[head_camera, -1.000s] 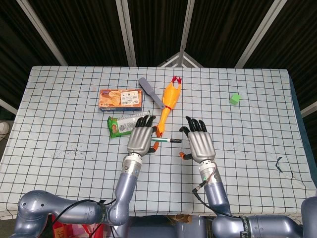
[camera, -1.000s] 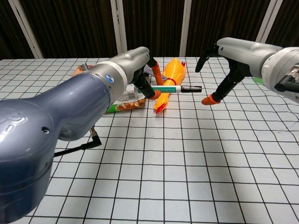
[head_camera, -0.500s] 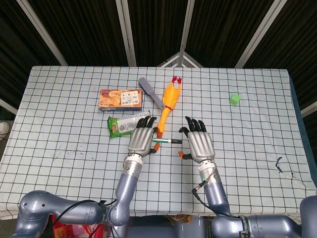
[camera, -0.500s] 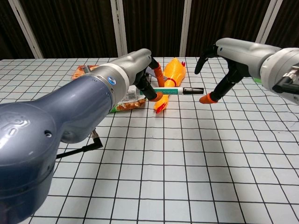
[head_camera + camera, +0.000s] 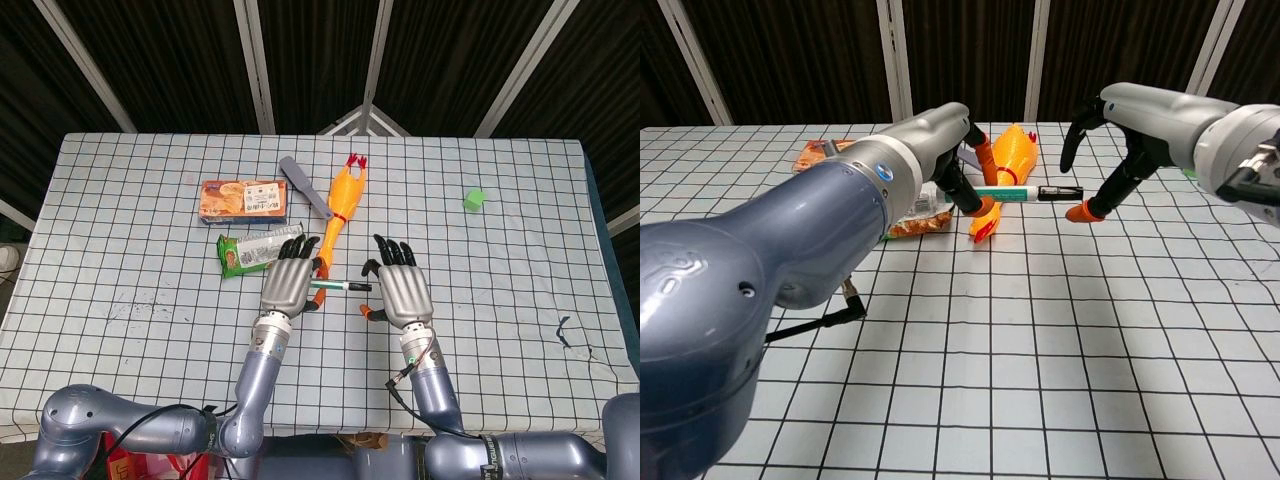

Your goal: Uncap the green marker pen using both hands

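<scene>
The green marker pen (image 5: pixel 338 286) (image 5: pixel 1022 193) has a white and green barrel and a black cap pointing toward my right side. My left hand (image 5: pixel 287 280) (image 5: pixel 952 160) holds its barrel end above the table. My right hand (image 5: pixel 398 288) (image 5: pixel 1118 150) hovers with fingers spread just beyond the black cap, its orange thumb tip (image 5: pixel 1078 213) close below the cap. Whether the thumb touches the cap I cannot tell.
A yellow rubber chicken (image 5: pixel 341 205) lies just behind the pen. A green snack packet (image 5: pixel 245 252), an orange box (image 5: pixel 245 200) and a grey spatula (image 5: pixel 305 186) sit to the left. A small green cube (image 5: pixel 474 199) stands far right on the checked cloth.
My left hand has carried the pen a little to the right, bringing the cap nearer my right hand. My right hand has stayed in place, its fingers closing slightly.
</scene>
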Motion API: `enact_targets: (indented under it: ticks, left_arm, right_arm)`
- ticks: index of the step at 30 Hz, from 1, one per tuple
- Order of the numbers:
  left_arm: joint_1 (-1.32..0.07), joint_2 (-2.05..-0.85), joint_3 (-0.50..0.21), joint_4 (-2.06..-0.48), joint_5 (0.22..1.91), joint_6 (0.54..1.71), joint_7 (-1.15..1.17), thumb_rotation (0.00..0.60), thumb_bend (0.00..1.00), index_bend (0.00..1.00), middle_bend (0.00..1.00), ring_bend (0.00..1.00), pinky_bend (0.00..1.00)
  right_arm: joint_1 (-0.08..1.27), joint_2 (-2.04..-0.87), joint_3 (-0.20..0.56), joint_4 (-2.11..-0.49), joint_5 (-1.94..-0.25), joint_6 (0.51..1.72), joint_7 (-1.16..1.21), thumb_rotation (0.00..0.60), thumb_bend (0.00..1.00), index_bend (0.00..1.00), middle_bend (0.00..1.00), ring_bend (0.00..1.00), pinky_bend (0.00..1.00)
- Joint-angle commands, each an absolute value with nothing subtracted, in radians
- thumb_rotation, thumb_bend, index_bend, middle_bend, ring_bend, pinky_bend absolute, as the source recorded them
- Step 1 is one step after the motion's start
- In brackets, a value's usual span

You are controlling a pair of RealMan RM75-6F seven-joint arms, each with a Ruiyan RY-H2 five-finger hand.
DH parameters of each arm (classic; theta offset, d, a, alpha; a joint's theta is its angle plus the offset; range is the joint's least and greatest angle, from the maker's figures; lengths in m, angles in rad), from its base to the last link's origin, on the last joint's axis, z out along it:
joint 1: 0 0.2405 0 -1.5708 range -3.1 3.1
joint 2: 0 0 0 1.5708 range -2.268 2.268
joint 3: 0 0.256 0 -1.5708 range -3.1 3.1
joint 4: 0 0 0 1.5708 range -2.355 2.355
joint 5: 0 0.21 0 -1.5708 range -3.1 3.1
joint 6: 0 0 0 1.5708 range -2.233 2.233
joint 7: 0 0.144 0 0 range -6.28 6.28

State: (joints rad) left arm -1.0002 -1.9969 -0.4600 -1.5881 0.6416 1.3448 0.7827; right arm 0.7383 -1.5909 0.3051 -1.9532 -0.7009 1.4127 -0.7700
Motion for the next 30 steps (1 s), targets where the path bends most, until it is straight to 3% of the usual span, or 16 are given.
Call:
enact_targets:
  ticks: [1,30]
  left_arm:
    - [-0.999,-1.996,-0.460,-1.587,0.642,1.344,0.781,0.600,0.54,0.60,0.08,0.00,0.00]
    - [-0.998,-2.005,-0.457,-1.583,0.645,1.327,0.766,0.600,0.54,0.60,0.08,0.00,0.00]
  right_arm:
    - [0.738,-1.591,0.304,-1.952,-0.700,1.413,-0.768,0.600,0.23,0.45,0.02,0.01,0.00]
    - [0.752,-1.611,0.299,-1.914,-0.694,1.405,-0.764,0.600,0.31,0.50,0.02,0.01,0.00]
